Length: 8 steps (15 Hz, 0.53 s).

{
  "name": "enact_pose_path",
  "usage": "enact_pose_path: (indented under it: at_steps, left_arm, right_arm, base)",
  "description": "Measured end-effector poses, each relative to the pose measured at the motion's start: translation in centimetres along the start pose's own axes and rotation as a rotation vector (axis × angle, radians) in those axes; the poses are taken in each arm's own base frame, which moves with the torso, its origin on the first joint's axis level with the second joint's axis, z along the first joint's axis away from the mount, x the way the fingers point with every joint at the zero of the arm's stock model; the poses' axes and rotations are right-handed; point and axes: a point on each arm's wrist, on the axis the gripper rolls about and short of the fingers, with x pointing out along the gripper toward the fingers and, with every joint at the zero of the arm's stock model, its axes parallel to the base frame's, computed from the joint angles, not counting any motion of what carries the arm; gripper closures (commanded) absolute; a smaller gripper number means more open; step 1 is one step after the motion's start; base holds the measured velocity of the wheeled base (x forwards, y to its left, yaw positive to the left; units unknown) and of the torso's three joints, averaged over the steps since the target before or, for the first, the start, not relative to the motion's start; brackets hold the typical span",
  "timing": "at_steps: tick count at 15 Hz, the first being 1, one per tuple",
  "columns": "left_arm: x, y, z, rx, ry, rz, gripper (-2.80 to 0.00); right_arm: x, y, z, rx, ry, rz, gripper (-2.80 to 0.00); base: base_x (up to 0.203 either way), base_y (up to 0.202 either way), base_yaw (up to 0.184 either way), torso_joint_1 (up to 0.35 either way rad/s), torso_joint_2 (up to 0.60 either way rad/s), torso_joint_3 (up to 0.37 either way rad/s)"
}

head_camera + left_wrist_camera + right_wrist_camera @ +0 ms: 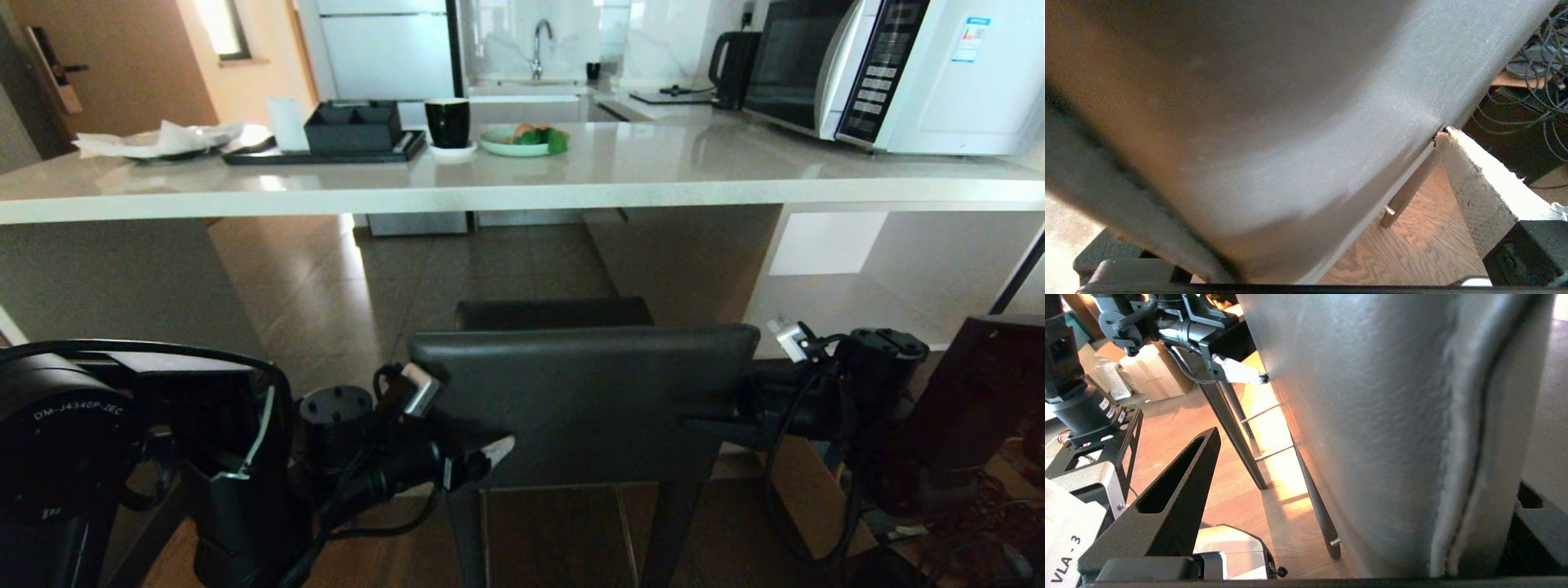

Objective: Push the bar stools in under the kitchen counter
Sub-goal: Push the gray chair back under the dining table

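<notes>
Worktop edge: the long glossy pale grey-beige stone worktop (620,167) ran nine to three o'clock across the head view, its thick white front edge facing the robot.
Open room: under that edge lay bare brown tiled floor (457,269), free between a grey panel at nine o'clock and a white side panel (824,245) at two o'clock.
Stool place: the dark grey leather bar stool (584,392) stood at six o'clock, short of the worktop edge, its seat not under it.
Stool heading: its low padded backrest faced the robot and its seat pointed to twelve o'clock; the backrest's long axis ran parallel to the worktop edge.
Left gripper (482,457): spread wide, pinching nothing, at the backrest's eight o'clock corner; one white-padded fingertip (1457,143) met the leather.
Right gripper (718,416): spread wide, empty, at the backrest's three o'clock edge; its black finger (1167,506) sat on the robot's side of the backrest.
</notes>
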Motion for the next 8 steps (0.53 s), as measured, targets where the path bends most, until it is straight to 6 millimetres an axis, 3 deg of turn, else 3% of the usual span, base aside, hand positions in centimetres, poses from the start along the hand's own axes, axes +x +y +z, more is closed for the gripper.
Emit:
enact_pose_path:
  at_steps: [8]
  left_arm:
    - [0.2,1.2,0.5,0.008,-0.030,0.029,-2.80]
  right_arm:
    - [-0.1,0.2,0.1,-0.002,0.000,-0.007,-2.80]
  base:
    - [0.000,0.000,0.000,0.000,0.00,0.000]
